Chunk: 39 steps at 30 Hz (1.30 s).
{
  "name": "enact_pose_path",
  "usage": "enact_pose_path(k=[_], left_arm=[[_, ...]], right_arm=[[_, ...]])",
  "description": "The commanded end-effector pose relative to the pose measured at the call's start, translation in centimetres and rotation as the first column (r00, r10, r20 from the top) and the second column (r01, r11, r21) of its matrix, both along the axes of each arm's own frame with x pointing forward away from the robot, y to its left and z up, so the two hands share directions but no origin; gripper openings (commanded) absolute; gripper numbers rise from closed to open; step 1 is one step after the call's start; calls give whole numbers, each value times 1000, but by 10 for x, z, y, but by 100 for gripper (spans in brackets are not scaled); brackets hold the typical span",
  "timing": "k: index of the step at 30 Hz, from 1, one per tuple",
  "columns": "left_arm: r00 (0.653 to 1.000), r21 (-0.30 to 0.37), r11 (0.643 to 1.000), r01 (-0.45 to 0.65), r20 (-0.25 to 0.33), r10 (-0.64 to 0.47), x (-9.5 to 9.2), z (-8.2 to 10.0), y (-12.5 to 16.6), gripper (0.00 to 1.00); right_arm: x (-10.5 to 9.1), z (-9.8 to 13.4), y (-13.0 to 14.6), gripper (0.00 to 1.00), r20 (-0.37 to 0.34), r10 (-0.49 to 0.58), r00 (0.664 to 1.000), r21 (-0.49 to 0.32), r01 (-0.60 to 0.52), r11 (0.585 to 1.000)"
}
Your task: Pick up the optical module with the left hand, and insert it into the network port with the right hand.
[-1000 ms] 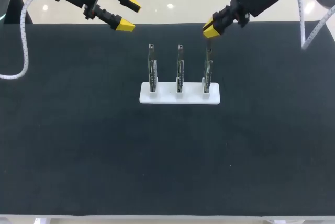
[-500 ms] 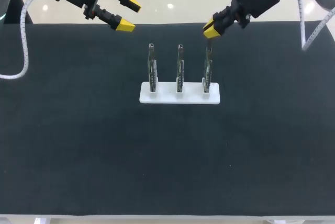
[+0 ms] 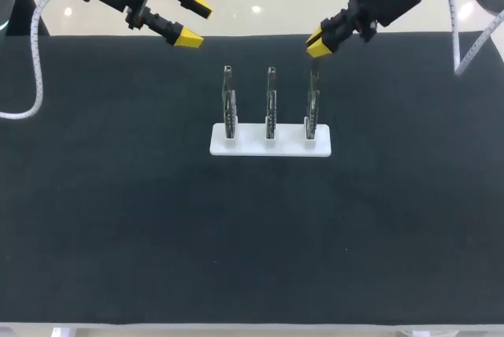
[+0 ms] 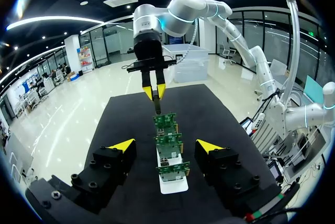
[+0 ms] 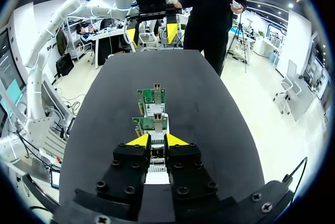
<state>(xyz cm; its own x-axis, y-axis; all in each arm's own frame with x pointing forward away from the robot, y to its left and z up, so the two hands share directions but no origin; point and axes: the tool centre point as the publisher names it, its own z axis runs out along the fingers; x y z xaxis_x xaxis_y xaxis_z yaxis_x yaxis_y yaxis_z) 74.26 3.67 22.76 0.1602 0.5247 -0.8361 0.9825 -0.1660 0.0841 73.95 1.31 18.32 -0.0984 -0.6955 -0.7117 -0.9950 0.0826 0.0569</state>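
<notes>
Green circuit board (rightmost of three upright in the white holder) stands just below my right gripper, nearly closed on the optical module at its top; my left gripper gapes wide, well apart.

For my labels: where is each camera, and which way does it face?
Head view: above and behind, looking down on the black table; left gripper, right gripper show.
Left wrist view: on the left wrist, faces along three upright green circuit boards; own gripper shows.
Right wrist view: faces the opposite way; own gripper shows.
Both wrist views share the boards.
</notes>
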Motion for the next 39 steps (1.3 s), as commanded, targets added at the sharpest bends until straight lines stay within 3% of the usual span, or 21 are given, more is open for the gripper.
enact_pose_path(k=[1, 37, 38, 39], left_arm=[[1000, 4, 1000, 0, -1, 0, 0, 0, 0, 100], [1000, 4, 1000, 0, -1, 0, 0, 0, 0, 100], [1000, 4, 1000, 0, -1, 0, 0, 0, 0, 100], [1000, 4, 1000, 0, -1, 0, 0, 0, 0, 100]], right_arm=[[0, -1, 0, 0, 0, -1, 1000, -1, 1, 1000], [-1, -6, -1, 0, 16, -11, 1000, 13, 11, 1000], [-1, -5, -1, 15, 10, -22, 1000, 22, 22, 1000], [-1, -4, -1, 100, 7, -28, 1000, 24, 28, 999]])
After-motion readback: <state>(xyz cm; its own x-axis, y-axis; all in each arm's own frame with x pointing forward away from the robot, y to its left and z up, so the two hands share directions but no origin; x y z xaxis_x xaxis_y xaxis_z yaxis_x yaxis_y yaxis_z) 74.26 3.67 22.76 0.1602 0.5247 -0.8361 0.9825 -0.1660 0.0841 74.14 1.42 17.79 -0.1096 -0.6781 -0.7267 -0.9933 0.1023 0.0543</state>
